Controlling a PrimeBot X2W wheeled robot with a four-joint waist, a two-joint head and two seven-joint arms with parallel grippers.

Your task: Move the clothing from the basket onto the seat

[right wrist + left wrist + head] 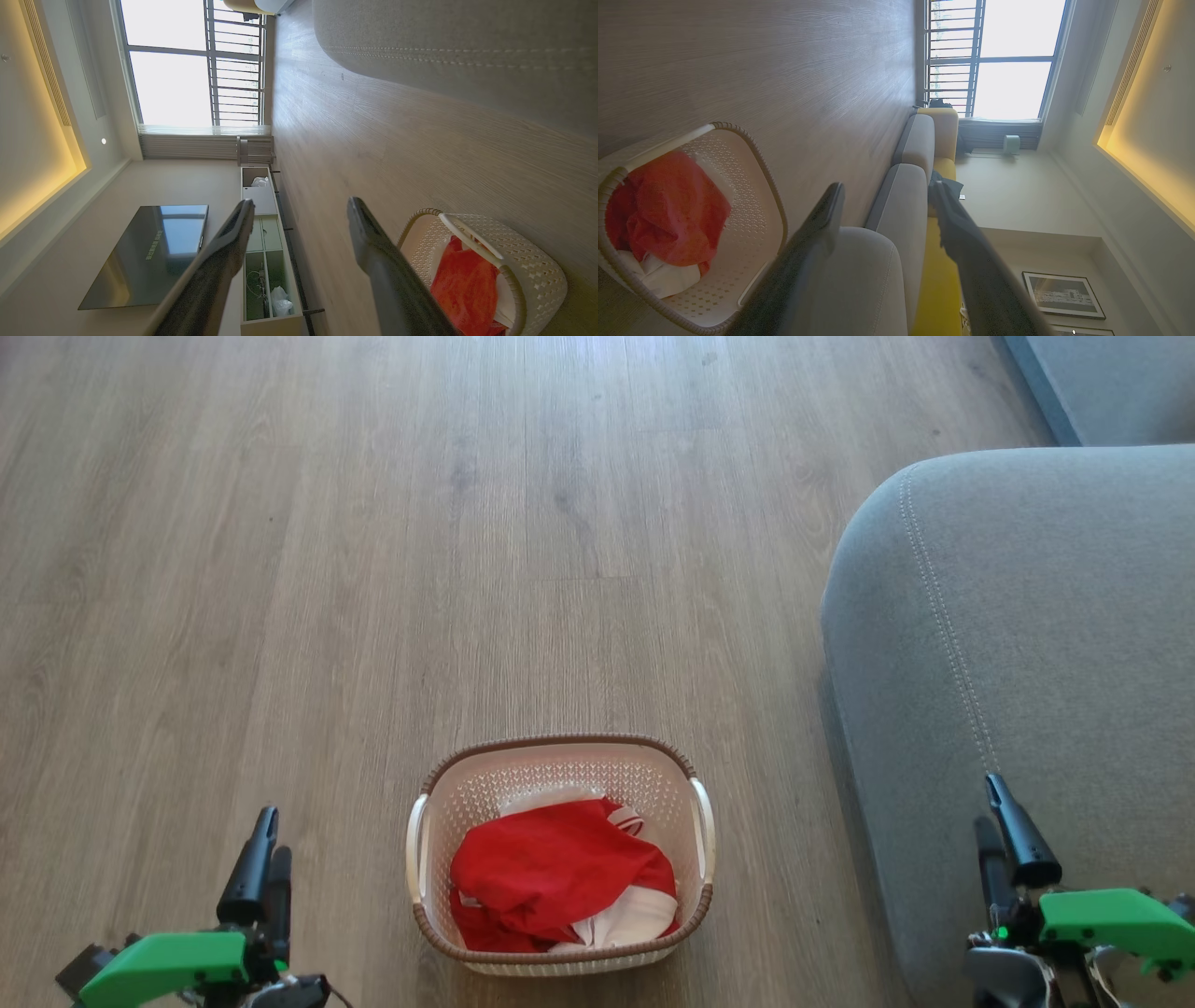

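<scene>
Clothing heaped in the basket, nothing held yet.
Head view: basket on the floor beside the seat; left gripper and right gripper spread wide, empty. Left wrist view: soft, light, floppy-looking fabric. Right wrist view: I'd pinch the raised top fold.

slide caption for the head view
Red clothing in the basket on the floor, seat to its right, left gripper and right gripper open and empty.

Red clothing lies in the basket beside the spread, empty fingers.
</scene>
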